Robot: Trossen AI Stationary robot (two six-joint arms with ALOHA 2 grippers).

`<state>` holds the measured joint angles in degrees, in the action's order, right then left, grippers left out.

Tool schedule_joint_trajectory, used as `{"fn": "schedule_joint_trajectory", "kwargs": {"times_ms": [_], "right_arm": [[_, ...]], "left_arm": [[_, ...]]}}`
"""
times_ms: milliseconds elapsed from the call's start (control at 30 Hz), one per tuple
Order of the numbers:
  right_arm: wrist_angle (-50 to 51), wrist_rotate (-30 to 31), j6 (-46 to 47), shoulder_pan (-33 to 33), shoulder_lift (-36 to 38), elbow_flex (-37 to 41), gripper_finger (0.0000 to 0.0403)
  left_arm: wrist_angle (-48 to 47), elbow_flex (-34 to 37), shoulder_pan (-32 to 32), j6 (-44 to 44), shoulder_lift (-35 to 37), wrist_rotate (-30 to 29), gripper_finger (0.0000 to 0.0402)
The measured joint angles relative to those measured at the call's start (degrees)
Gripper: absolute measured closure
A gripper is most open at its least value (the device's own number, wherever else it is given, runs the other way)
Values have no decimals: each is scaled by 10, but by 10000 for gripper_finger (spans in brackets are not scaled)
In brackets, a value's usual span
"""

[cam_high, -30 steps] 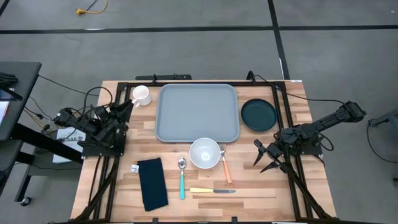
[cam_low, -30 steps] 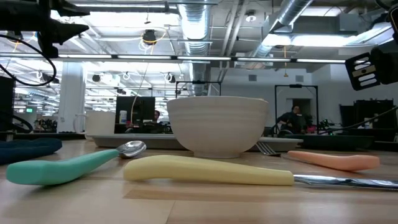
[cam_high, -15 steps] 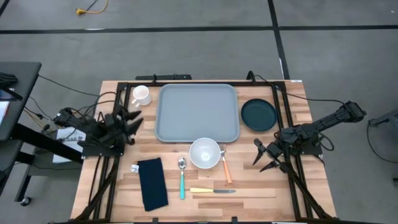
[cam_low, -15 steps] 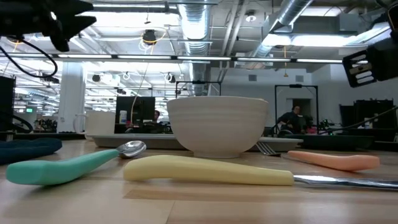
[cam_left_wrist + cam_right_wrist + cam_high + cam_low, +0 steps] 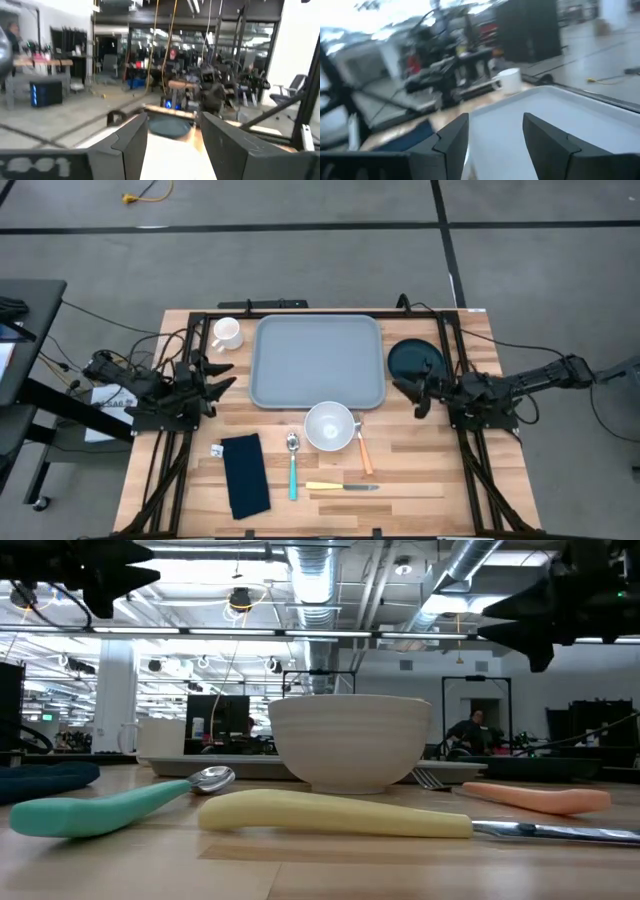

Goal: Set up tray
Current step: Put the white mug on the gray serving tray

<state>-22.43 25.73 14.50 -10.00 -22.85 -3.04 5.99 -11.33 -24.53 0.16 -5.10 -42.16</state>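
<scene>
The light grey-blue tray (image 5: 317, 360) lies flat at the table's far middle. My left gripper (image 5: 224, 376) hovers open off the tray's left side, pointing level toward it, near a white mug (image 5: 227, 333). Off the tray's right side my right gripper (image 5: 408, 394) hovers open, also pointing level toward the tray, above the near edge of a dark round plate (image 5: 415, 360). Neither has anything between its fingers. The left wrist view looks across the tray (image 5: 170, 162) to the plate (image 5: 169, 126). The right wrist view looks across the tray (image 5: 555, 120) to the mug (image 5: 509, 80).
A white bowl (image 5: 330, 426) stands at the tray's near edge. A teal-handled spoon (image 5: 292, 465), an orange-handled fork (image 5: 362, 448), a yellow-handled knife (image 5: 340, 486) and a folded navy napkin (image 5: 245, 473) lie nearer the front. A black frame runs along the table's sides.
My left gripper has swung from pointing toward the mug to pointing level at the tray's left side. My right gripper has risen and moved toward the far edge, turning from a downward slant to level, toward the tray. Both have stayed open.
</scene>
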Motion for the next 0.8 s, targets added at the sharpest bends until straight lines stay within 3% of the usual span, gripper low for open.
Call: {"fn": "schedule_joint_trajectory", "kwargs": {"times_ms": [200,467,667,800], "right_arm": [[-26,-16,60,15,0,-1,225],[-13,-62,23,14,0,-1,225],[1,-61,21,14,1,-2,225],[31,-62,21,14,0,-2,225]], "left_arm": [[-131,-65,0,-95,-67,29,229],[-289,-207,8,-146,-194,29,229],[-485,-367,65,-258,-301,-34,229],[-642,-452,131,-378,-366,-30,229]]}}
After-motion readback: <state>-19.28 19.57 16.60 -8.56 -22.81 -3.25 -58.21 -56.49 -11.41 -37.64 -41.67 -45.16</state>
